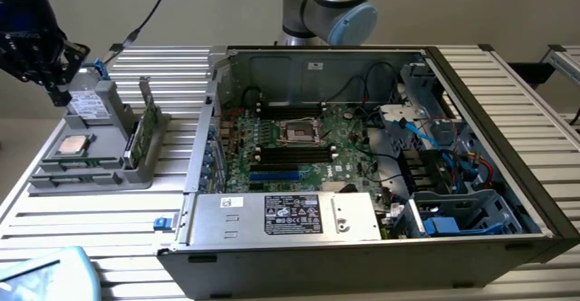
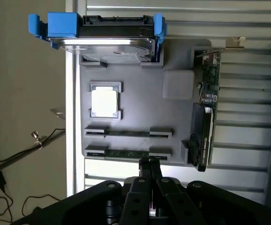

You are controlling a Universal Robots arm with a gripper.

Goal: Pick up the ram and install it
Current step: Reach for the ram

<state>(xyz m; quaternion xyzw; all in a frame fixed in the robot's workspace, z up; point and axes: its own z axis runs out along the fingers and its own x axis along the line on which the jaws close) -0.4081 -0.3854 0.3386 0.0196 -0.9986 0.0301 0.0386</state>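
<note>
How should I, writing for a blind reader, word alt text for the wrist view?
The shut gripper hangs at the edge of a grey parts tray, nearest a ram stick lying slotted beside a second ram stick. The tray also holds a silver processor chip, a blue-bracketed drive and a graphics card.

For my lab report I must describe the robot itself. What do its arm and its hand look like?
The arm is built of silver-grey tubes with rounded joints, and one joint carries a light blue cap. The hand is black all over: a blocky body that narrows to two slim fingers. I see no markings on it.
</note>
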